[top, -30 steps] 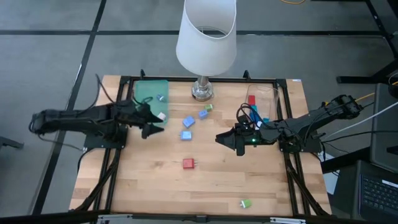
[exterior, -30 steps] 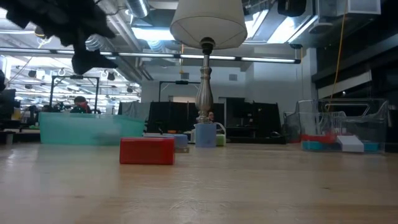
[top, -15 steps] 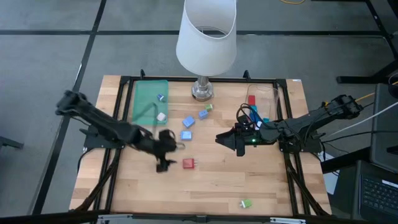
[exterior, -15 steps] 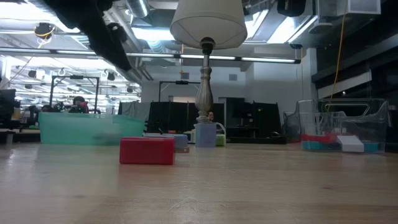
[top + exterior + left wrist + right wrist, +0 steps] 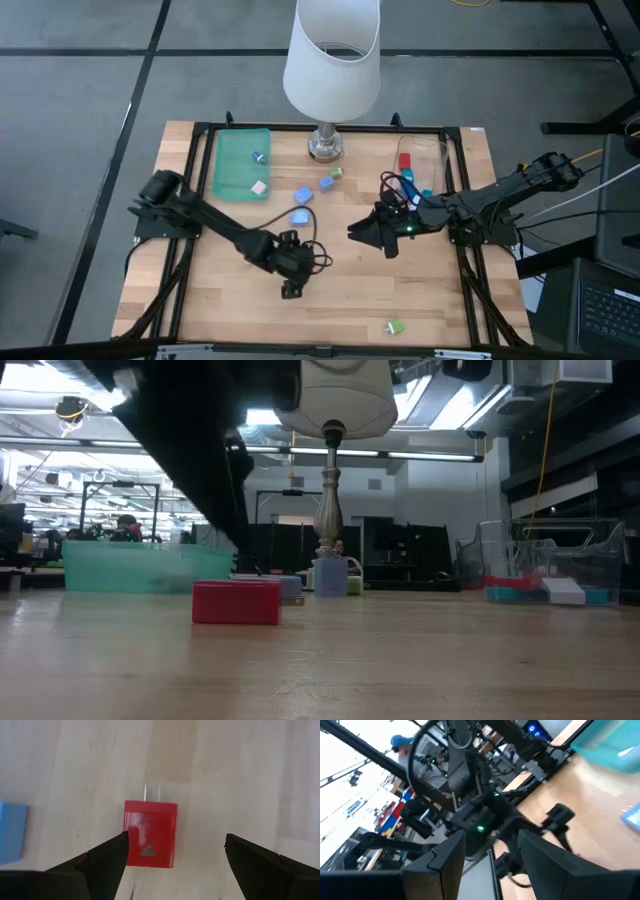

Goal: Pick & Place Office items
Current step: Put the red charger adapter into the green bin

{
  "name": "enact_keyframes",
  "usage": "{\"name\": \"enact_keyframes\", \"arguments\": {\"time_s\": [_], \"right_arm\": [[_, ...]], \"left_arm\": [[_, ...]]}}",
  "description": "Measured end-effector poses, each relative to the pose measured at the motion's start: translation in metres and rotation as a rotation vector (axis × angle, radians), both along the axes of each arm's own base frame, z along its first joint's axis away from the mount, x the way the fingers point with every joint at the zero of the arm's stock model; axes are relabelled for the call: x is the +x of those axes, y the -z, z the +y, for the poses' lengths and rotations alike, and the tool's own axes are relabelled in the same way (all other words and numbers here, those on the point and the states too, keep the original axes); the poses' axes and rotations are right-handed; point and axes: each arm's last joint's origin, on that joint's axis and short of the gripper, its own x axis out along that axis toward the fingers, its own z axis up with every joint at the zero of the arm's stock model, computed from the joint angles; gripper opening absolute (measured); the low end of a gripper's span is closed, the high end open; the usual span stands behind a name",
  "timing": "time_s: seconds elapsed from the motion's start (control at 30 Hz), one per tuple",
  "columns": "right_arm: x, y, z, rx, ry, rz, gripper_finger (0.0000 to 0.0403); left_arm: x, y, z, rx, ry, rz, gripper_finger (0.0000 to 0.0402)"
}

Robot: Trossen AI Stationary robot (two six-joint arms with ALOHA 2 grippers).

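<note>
Red, a small plastic block with two metal prongs (image 5: pixel 150 839) lies on the bare wooden table (image 5: pixel 420 290), and the left gripper (image 5: pixel 175 851) hangs over it, fingers spread wide to either side, touching nothing. Just beside it sits a flat blue piece (image 5: pixel 12 835). Other blue blocks (image 5: pixel 300 206) lie toward the green tray (image 5: pixel 230 150) and the white-shaded lamp (image 5: pixel 330 60). Open wood lies toward the near edge. The right gripper (image 5: pixel 366 232) hovers mid-table, seemingly part open and empty.

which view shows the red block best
The left wrist view: the red block lies flat between the open left gripper jaws. The low view shows its side; the high view hides it under the left arm.
</note>
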Motion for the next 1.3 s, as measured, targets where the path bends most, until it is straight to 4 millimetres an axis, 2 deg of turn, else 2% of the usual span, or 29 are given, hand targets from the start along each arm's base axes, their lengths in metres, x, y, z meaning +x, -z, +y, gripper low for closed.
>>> {"name": "enact_keyframes", "arguments": {"time_s": [0.2, 0.53, 0.77, 0.9, 1.0, 1.13, 1.23, 1.3], "right_arm": [[-0.002, 0.000, 0.005, -0.030, -0.044, -0.004, 0.0192], [-0.004, 0.000, 0.010, -0.049, -0.066, -0.004, 0.0192], [-0.004, 0.000, 0.010, -0.055, -0.055, -0.005, 0.0192], [-0.004, 0.000, 0.009, -0.052, -0.047, -0.005, 0.0192], [-0.004, 0.000, 0.009, -0.047, -0.046, -0.004, 0.0192], [-0.004, 0.000, 0.009, -0.041, -0.045, -0.003, 0.0192], [-0.004, 0.000, 0.009, -0.040, -0.045, -0.003, 0.0192], [-0.004, 0.000, 0.009, -0.040, -0.045, -0.003, 0.0192]], "left_arm": [[0.007, 0.013, 0.004, 0.045, -0.023, 0.077, 0.0322], [0.011, 0.017, 0.012, 0.073, 0.001, 0.089, 0.0322], [0.017, 0.037, 0.010, 0.046, 0.037, 0.135, 0.0322], [0.019, 0.049, 0.012, 0.048, -0.015, 0.164, 0.0319], [0.021, 0.052, 0.015, 0.013, -0.078, 0.177, 0.0288], [0.024, 0.049, 0.022, -0.058, -0.125, 0.164, 0.0203], [0.033, 0.040, 0.025, -0.168, -0.132, 0.086, 0.0203], [0.036, 0.026, 0.028, -0.212, -0.135, 0.023, 0.0203]]}}
